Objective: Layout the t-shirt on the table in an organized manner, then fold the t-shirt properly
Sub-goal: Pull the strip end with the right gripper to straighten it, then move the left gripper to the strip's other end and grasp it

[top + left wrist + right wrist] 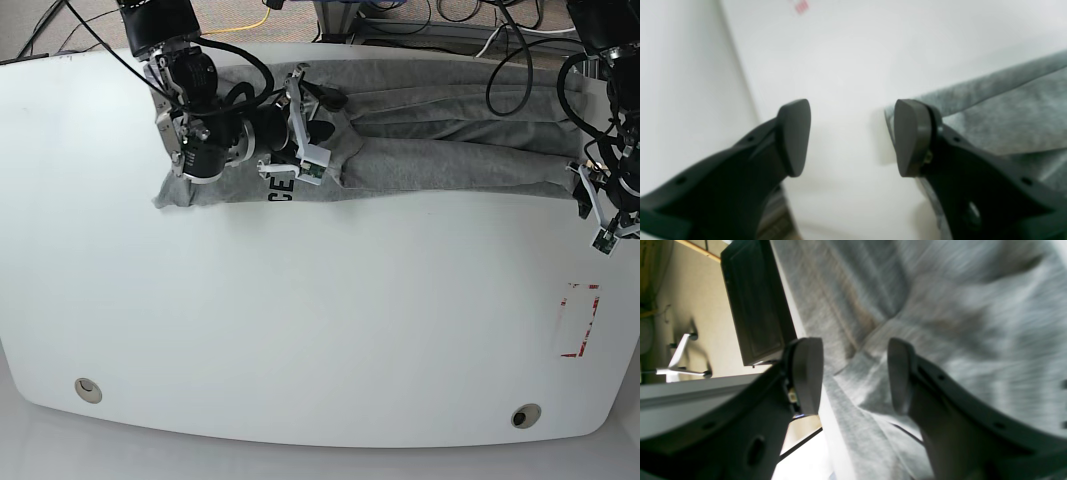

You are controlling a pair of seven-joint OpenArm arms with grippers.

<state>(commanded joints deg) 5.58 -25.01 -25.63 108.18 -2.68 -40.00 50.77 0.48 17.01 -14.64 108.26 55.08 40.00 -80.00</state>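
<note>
Crosswise, one heather-grey short-sleeved cotton t-shirt [455, 165] lay bunched in a long band along the arm-side edge of one glossy white tabletop [330, 320], its long axis running roughly parallel to that edge. Folds ran along the band, and part of the black lettering [281, 189] showed near one of two grippers.

The right gripper [855, 376], the nearer of the pair to the cloth's middle, stood with its fingers parted over a raised fold, fabric visible between and beneath them; no firm grip showed. The left gripper [853, 138] was also open, near the tabletop's side edge and just beside the band's end, the cloth's corner lying inward from it, toward the other arm. Any coming left-hand grasp likely turned on that short inward reach.

Toward the opposite edge, the surface bore two small round holes [88, 390], one near each corner, and one red tape outline [596, 318] closer to the left arm's side. Spreading the garment appeared to remain ahead of folding.
</note>
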